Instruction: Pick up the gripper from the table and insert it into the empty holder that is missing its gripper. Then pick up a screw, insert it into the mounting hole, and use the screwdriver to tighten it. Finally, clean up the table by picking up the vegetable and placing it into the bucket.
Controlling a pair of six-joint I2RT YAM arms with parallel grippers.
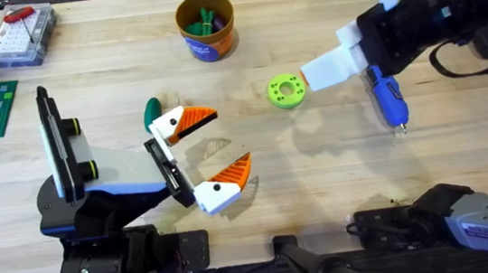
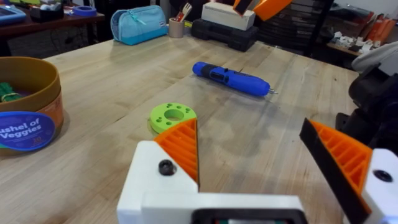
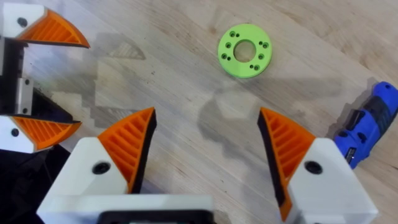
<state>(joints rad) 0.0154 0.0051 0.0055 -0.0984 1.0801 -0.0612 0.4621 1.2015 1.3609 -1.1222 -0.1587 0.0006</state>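
On the wooden surface (image 1: 321,174), the left gripper (image 1: 214,153) sits low at the near left with its white, orange-padded fingers spread wide and nothing between them. Just beyond its far finger lies the vegetable (image 1: 151,111), dark green, on the surface. The bucket (image 1: 205,28) stands farther back near the middle with green items inside. The lime green ring (image 1: 285,90) lies right of centre, and the blue screwdriver (image 1: 388,100) lies to its right, tip pointing toward the near edge. The right gripper (image 3: 205,152) hangs above the surface near the ring, fingers parted and empty. A clear parts box (image 1: 20,35) with a red-handled tool sits at the far left.
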